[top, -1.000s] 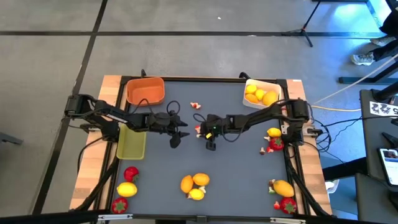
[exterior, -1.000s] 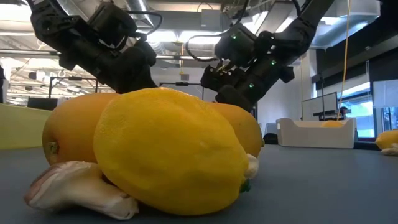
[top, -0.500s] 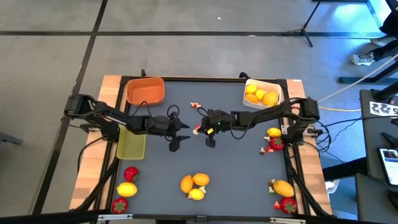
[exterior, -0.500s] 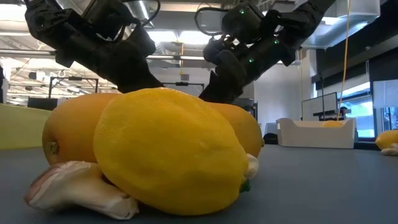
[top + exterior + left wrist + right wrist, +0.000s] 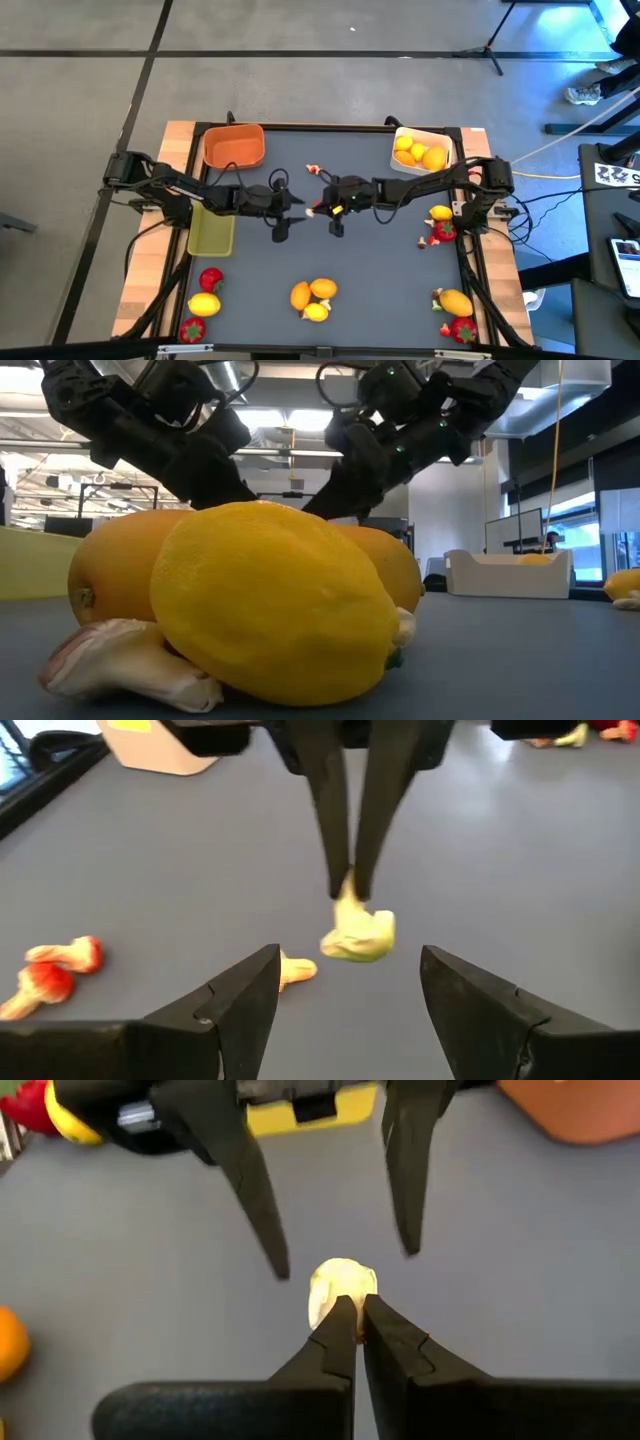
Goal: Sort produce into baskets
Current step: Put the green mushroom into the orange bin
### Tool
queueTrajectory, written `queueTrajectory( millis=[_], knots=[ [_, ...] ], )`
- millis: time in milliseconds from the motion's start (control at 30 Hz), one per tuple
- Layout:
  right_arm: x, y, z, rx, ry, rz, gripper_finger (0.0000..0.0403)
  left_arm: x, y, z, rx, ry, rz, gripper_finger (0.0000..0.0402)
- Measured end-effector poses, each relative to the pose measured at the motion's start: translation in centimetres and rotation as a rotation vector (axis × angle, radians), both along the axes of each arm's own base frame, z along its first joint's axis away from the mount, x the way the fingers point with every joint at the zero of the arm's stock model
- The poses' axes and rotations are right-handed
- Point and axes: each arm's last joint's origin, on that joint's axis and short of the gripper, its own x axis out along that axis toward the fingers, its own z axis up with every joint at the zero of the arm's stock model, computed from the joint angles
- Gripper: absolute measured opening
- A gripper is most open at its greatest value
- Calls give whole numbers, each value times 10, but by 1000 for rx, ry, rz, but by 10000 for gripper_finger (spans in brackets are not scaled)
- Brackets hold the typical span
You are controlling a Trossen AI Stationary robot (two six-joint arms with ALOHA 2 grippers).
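Note:
Mid-table, my right gripper (image 5: 322, 208) (image 5: 355, 1302) is shut on a small pale yellow-green bit of produce (image 5: 358, 932). My left gripper (image 5: 292, 213) (image 5: 350, 958) faces it from the table's left, open, its fingers on either side of the bit without touching it. Another pale bit (image 5: 295, 970) lies on the mat just beside the held one. The orange basket (image 5: 233, 146) stands at the far left, the yellow-green basket (image 5: 211, 228) at the left edge. The white basket (image 5: 420, 150), at the far right, holds yellow citrus. My right gripper pinches the pale bit's upper end (image 5: 347, 890) between its two fingertips. The fingers slant down from the table's right. The bit hangs below the tips and looks clear of the mat.
Oranges and a lemon (image 5: 314, 297) lie near the front and fill the low view (image 5: 270, 615). Strawberries and a lemon (image 5: 205, 295) sit front left, more fruit at the right edge (image 5: 440, 222) and front right (image 5: 455, 305). Red-and-pale bits (image 5: 55, 970) lie far of centre.
My right gripper has risen a little above the mat and tipped less steeply, staying mid-table. My left gripper has rolled slightly about its own line without leaving its place.

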Motion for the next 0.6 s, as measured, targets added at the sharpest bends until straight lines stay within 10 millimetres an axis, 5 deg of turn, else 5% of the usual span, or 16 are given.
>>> queueTrajectory(
  millis=[333,600],
  knots=[
    [3,1,5,13,-57,21,12,4,-4,7,-109,-97,2,235],
    [4,1,7,19,-79,17,12,3,-2,6,-176,-94,40,158]
  ],
)
